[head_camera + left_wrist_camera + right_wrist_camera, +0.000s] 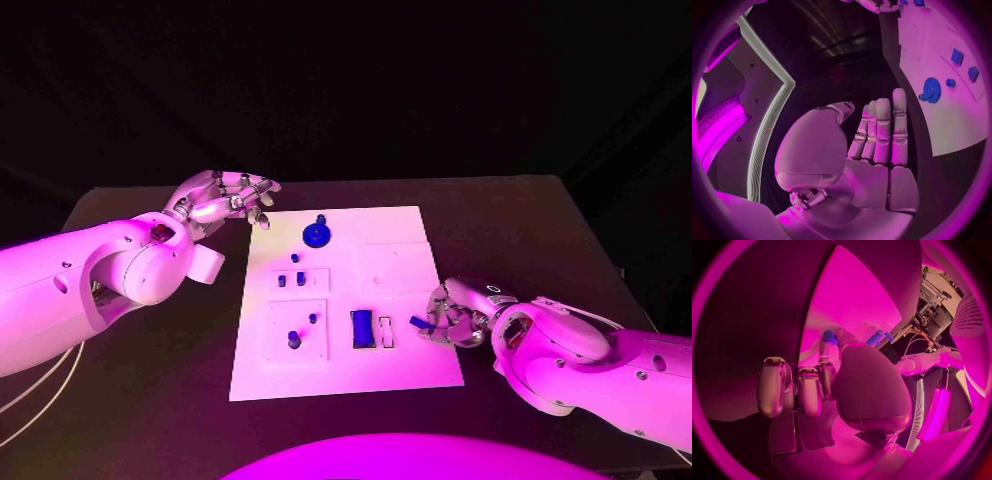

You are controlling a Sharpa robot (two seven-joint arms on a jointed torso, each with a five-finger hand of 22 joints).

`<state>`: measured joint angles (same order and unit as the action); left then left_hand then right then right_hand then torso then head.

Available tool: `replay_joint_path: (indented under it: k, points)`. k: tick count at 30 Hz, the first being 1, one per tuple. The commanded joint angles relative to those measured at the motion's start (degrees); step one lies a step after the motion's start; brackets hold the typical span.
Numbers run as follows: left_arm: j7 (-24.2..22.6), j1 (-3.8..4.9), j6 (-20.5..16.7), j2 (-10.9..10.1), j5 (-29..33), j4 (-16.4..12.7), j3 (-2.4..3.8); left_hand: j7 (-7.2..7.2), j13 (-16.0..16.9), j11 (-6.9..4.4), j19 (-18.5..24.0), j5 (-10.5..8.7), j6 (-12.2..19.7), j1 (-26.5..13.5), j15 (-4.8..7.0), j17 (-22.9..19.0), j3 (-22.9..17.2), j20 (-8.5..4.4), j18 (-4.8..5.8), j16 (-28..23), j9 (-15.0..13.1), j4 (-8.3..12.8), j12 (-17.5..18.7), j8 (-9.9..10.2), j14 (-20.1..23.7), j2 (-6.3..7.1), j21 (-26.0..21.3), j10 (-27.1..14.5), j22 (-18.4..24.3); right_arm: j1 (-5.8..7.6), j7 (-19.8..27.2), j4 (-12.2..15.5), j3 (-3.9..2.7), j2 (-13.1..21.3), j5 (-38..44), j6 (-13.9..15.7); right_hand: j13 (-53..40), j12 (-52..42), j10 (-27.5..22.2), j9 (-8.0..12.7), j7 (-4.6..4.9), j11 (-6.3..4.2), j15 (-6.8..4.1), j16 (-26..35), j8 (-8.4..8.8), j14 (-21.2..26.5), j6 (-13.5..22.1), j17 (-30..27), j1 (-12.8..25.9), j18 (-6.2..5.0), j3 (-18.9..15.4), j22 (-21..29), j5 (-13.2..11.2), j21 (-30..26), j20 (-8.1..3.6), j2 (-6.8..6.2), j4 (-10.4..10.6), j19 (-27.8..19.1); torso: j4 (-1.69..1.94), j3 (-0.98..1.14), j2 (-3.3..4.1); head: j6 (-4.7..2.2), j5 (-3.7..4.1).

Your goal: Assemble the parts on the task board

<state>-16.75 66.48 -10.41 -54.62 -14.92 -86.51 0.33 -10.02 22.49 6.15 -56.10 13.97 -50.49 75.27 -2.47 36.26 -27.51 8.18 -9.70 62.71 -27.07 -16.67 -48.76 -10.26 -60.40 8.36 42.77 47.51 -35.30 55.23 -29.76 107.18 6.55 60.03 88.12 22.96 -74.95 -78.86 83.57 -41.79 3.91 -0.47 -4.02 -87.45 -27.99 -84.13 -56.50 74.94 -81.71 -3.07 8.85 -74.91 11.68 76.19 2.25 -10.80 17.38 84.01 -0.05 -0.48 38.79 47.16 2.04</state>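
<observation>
From the head view, the white task board [346,300] lies in the middle of the black table [534,215]; no writing can be read on it. A blue gear [316,235] sits near its far edge, small blue pegs [291,281] stand below it, and a blue rectangular block [364,329] lies toward the near right. The left hand [228,197] hovers off the board's far left corner, fingers loosely apart, holding nothing. The right hand [459,318] hovers at the board's right edge, pinching a small blue part [420,323] just beside the block.

In the left wrist view, the left hand [873,145] shows straight fingers side by side, empty, the gear [931,90] well apart.

In the right wrist view, the right hand [836,385] has its fingertips [826,342] closed around a blue part [829,336], mostly hidden; its shape is unclear.
</observation>
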Motion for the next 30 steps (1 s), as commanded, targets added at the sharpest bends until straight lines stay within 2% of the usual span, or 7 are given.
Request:
replay_joint_path:
  k: [1,6,8,11,13,18,30]
  points:
    - [-0.35,0.02,0.89,-0.04,0.21,-0.2,0.01,0.07,-0.08,-0.11,-0.47,0.26,0.44,-0.53,0.07,0.05,0.23,-0.01,-0.79,-0.31,0.05,0.06,-0.36,0.08,0.45,0.14,-0.28,-0.33,0.09,-0.93,-2.76,-0.83,0.88,-0.34,1.89,-5.41,-6.7,-0.19,-0.11,12.89,-0.43,-0.33,-0.47,-0.27,0.33,-4.94,-0.16,10.84,-3.12,0.62,4.47,-10.57,0.32,0.22,-0.54,1.02,-2.17,2.86,0.01,0.01,0.02,0.01,-0.06]
    - [-0.3,0.02,0.87,-0.12,0.2,-0.22,0.01,0.07,-0.08,-0.11,-0.47,0.26,0.44,-0.53,0.07,0.05,0.23,-0.01,-0.79,-0.31,0.05,0.06,-0.36,0.08,0.45,0.14,-0.28,-0.33,0.09,-0.72,-2.35,0.49,0.8,-0.13,-3.51,-1.91,-7.16,-0.76,0.39,13.29,-0.85,-0.72,-0.72,-0.64,0.69,-5.11,-0.69,11.54,-3.03,0.87,11.8,-11.17,0.25,1.59,-0.82,1.88,-2.41,3.26,-0.03,0.09,0.0,0.05,-0.23]
    - [-0.27,0.02,0.85,-0.15,0.2,-0.22,0.0,0.07,-0.08,-0.11,-0.47,0.26,0.44,-0.53,0.07,0.05,0.23,-0.01,-0.79,-0.31,0.05,0.06,-0.36,0.08,0.45,0.14,-0.28,-0.33,0.09,-0.43,-2.05,1.28,0.73,0.01,-6.93,-0.14,-7.39,-0.99,0.66,12.43,-0.69,-0.59,-0.66,-0.81,-0.02,-5.18,-0.01,11.86,-1.34,1.04,17.64,-11.56,0.17,2.35,-0.78,1.18,-4.44,3.46,-0.04,0.09,0.0,0.05,-0.23]
    - [-0.23,0.02,0.86,-0.16,0.2,-0.22,-0.01,0.07,-0.12,-0.1,-0.5,0.27,0.46,-0.6,0.06,0.06,0.23,0.0,-0.79,-0.33,0.06,0.03,-0.38,0.08,0.46,0.03,-0.35,-0.34,0.14,0.25,-1.38,2.27,0.66,0.16,-11.71,1.99,-7.6,-1.23,0.86,11.88,-0.43,-0.52,-0.58,-0.93,-0.37,-5.23,0.57,12.07,0.96,1.07,20.66,-11.73,0.05,2.59,-0.72,0.51,-5.66,3.53,-0.07,0.1,0.02,0.03,-0.27]
    - [-0.2,0.02,0.88,-0.14,0.2,-0.21,-0.02,0.07,-0.12,-0.1,-0.5,0.27,0.46,-0.6,0.06,0.06,0.23,0.0,-0.79,-0.33,0.06,0.03,-0.38,0.08,0.46,0.03,-0.35,-0.34,0.14,0.88,-0.72,2.95,0.63,0.24,-15.42,3.51,-7.78,-1.41,1.01,11.27,-0.48,-0.41,-0.51,-0.96,-0.82,-5.24,0.95,12.13,3.15,1.08,23.43,-11.85,-0.07,2.64,-0.69,0.05,-7.53,3.55,-0.09,0.09,0.0,-0.13,-0.29]
    - [-0.15,0.02,0.88,-0.09,0.2,-0.22,-0.03,0.07,-0.13,-0.11,-0.52,0.3,0.45,-0.6,0.06,0.07,0.19,0.0,-0.79,-0.33,0.06,0.03,-0.39,0.07,0.46,-0.08,-0.38,-0.34,0.16,2.14,0.81,4.1,0.59,0.22,-23.95,5.59,-7.97,-1.63,1.17,10.78,-0.5,-0.41,-0.5,-1.07,-1.2,-5.28,1.1,12.33,5.28,1.12,25.08,-12.01,-0.19,2.91,-0.68,-0.21,-8.94,3.62,-0.07,0.06,0.01,-0.07,-0.15]
    - [-0.02,0.02,1.02,0.02,0.35,-0.67,-0.05,0.07,-0.15,-0.11,-0.54,0.33,0.48,-0.58,0.07,0.07,0.16,0.0,-0.8,-0.34,0.07,0.07,-0.4,0.08,0.47,-0.15,-0.41,-0.36,0.18,2.6,1.04,3.69,0.61,-1.77,-29.16,3.6,-8.19,-1.86,1.3,10.8,-0.46,-0.34,-0.44,-1.1,-1.04,-5.3,0.74,12.39,10.23,1.11,24.5,-12.08,-0.55,2.77,-0.64,-1.39,-8.89,3.61,-0.1,0.03,0.04,0.2,-0.24]
